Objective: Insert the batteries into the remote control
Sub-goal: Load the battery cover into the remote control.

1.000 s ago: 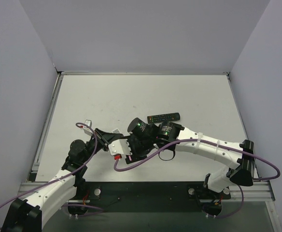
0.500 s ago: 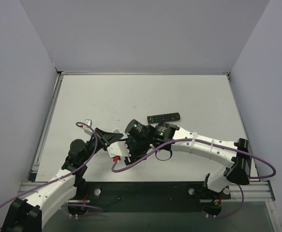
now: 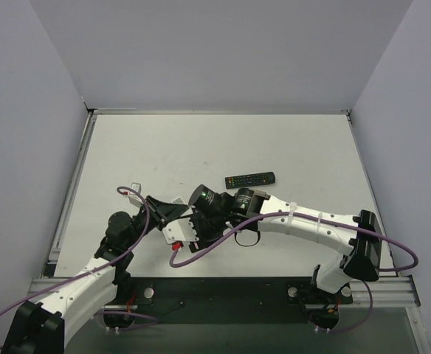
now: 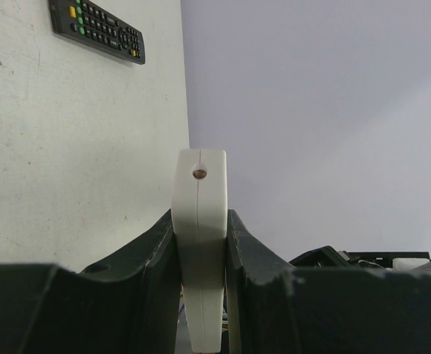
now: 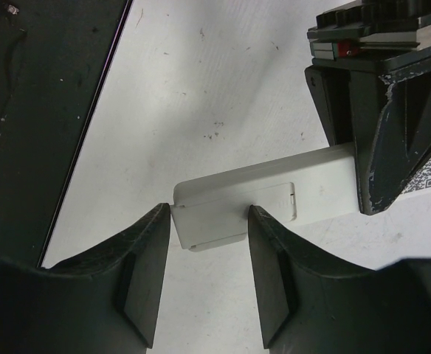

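Pinching remote control (image 4: 199, 192) edge-on with left gripper (image 4: 199, 225); just swung right gripper (image 5: 209, 221) nearer, straddling free end, clamping unclear; probably cover removal next.

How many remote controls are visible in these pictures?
2. The white remote control is clamped in the left hand, its other end in the right hand. The black remote lies on the table beyond them. Others may be hidden.

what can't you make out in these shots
- Batteries: seen in no view.
- Remote control: face turned away in the right wrist view; under the right arm in the top view.
- Black remote: cut by the left wrist view's top edge.
- Right gripper: touching the remote control or not, unclear.
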`<action>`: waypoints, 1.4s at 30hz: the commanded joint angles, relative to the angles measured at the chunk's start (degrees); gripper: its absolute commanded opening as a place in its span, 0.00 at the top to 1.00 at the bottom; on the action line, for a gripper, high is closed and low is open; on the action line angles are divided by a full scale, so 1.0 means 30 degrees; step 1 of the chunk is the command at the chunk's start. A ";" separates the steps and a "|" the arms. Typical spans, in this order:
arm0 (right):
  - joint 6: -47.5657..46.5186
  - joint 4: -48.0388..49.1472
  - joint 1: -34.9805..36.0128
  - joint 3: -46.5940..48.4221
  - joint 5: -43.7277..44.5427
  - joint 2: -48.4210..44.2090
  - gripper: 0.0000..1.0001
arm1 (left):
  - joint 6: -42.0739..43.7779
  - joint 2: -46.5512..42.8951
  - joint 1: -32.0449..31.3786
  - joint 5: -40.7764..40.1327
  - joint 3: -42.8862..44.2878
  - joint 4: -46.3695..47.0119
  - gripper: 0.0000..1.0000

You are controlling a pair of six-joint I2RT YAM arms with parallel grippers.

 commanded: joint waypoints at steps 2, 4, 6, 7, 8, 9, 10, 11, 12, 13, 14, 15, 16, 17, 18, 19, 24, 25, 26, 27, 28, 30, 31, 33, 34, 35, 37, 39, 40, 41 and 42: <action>-0.0606 -0.0428 0.0052 -0.0399 0.0709 0.0863 0.60 | -0.0977 -0.0121 -0.0091 0.1147 0.1287 0.2750 1.00; -0.0723 -0.0369 0.0023 -0.0311 0.0681 0.1039 0.60 | -0.1181 -0.0034 -0.0091 0.1322 0.1287 0.3246 1.00; -0.0723 -0.0195 -0.0036 -0.0311 0.0564 0.1215 0.61 | -0.1241 0.0025 -0.0091 0.1556 0.1404 0.3483 1.00; -0.0752 -0.0135 -0.0065 -0.0311 0.0476 0.1273 0.61 | -0.1241 0.0083 -0.0091 0.1615 0.1463 0.3571 1.00; -0.0723 -0.0019 -0.0152 -0.0311 0.0417 0.1332 0.61 | -0.1241 0.0084 -0.0091 0.1703 0.1492 0.3630 1.00; -0.0752 0.0185 -0.0211 -0.0311 0.0359 0.1391 0.61 | -0.1241 0.0084 -0.0120 0.1791 0.1521 0.3689 1.00; -0.0752 0.0274 -0.0212 -0.0311 0.0358 0.1420 0.61 | -0.1270 0.0084 -0.0120 0.1966 0.1580 0.3921 1.00; -0.0752 0.0391 -0.0299 -0.0311 0.0358 0.1536 0.61 | -0.1270 0.0142 -0.0120 0.2055 0.1609 0.4040 1.00; -0.0781 0.0625 -0.0329 -0.0311 0.0358 0.1538 0.61 | -0.1299 0.0200 -0.0120 0.2259 0.1639 0.4186 1.00; -0.0782 0.0743 -0.0387 -0.0311 0.0358 0.1596 0.61 | -0.1386 0.0201 -0.0120 0.2319 0.1697 0.4535 1.00; -0.0811 0.0860 -0.0417 -0.0311 0.0358 0.1683 0.61 | -0.1445 0.0317 -0.0120 0.2464 0.1698 0.4684 1.00; -0.0840 0.1064 -0.0475 -0.0311 0.0387 0.1742 0.61 | -0.1475 0.0347 -0.0120 0.2669 0.1727 0.4830 1.00; -0.0840 0.1211 -0.0475 -0.0311 0.0445 0.1772 0.61 | -0.1562 0.0405 -0.0120 0.2729 0.1756 0.5180 1.00; -0.0840 0.1358 -0.0504 -0.0311 0.0620 0.1830 0.61 | -0.1621 0.0522 -0.0120 0.2816 0.1785 0.5328 1.00; -0.0869 0.1649 -0.0505 -0.0340 0.0651 0.1918 0.61 | -0.1680 0.0552 -0.0120 0.2933 0.1814 0.5504 1.00; -0.0870 0.1739 -0.0534 -0.0311 0.0651 0.1948 0.61 | -0.1738 0.0610 -0.0120 0.2992 0.1844 0.5825 1.00; -0.0899 0.2735 -0.0739 -0.0515 0.0622 0.2124 0.61 | -0.2001 0.1020 -0.0149 0.3460 0.1962 0.6996 1.00; -0.0899 0.2881 -0.0826 -0.0574 0.0593 0.2124 0.61 | -0.2061 0.1079 -0.0178 0.3520 0.1961 0.7232 1.00; -0.0870 0.3173 -0.0827 -0.0604 0.0593 0.2153 0.61 | -0.2148 0.1254 -0.0178 0.3578 0.2019 0.7466 1.00; -0.0870 0.3292 -0.0856 -0.0691 0.0535 0.2153 0.61 | -0.2294 0.1342 -0.0207 0.3666 0.2020 0.8020 1.00; -0.0870 0.3409 -0.0914 -0.0692 0.0476 0.2153 0.60 | -0.2354 0.1430 -0.0237 0.3754 0.1991 0.8257 1.00; -0.0811 0.3439 -0.0944 -0.0692 0.0359 0.2182 0.60 | -0.2413 0.1607 -0.0266 0.3842 0.2049 0.8581 1.00; -0.0753 0.3468 -0.0973 -0.0721 0.0300 0.2182 0.60 | -0.2355 0.1607 -0.0266 0.3843 0.2049 0.8524 1.00; -0.0490 0.3439 -0.0973 -0.0779 0.0183 0.1891 0.60 | -0.1860 0.1578 -0.0237 0.3842 0.2049 0.7942 1.00; -0.0344 0.3497 -0.0973 -0.0983 0.0037 0.1715 0.60 | -0.1595 0.1549 -0.0237 0.3814 0.2136 0.7473 1.00; 0.0064 0.3556 -0.1002 -0.1101 0.0007 0.1249 0.60 | -0.1186 0.1461 -0.0237 0.3755 0.2195 0.6801 1.00; 0.0709 0.3673 -0.1119 -0.1480 -0.0226 0.0633 0.59 | 0.0861 0.1373 -0.0237 0.3726 0.2864 0.3731 1.00; 0.2342 0.4170 -0.1558 -0.1891 -0.0432 -0.0450 0.57 | 0.3574 0.1285 -0.0237 0.3231 0.3539 -0.0065 1.00; 0.3078 0.4433 -0.1733 -0.2125 -0.0462 -0.0861 0.54 | 0.4463 0.1314 -0.0237 0.2937 0.4239 -0.1337 1.00; 0.3723 0.5045 -0.1938 -0.2765 -0.0259 -0.1764 0.51 | 0.5284 0.1430 -0.0237 0.2238 0.4681 -0.2481 1.00; 0.5209 0.5341 -0.2375 -0.3062 -0.0112 -0.2266 0.48 | 0.6887 0.1576 -0.0208 0.1912 0.5063 -0.4465 1.00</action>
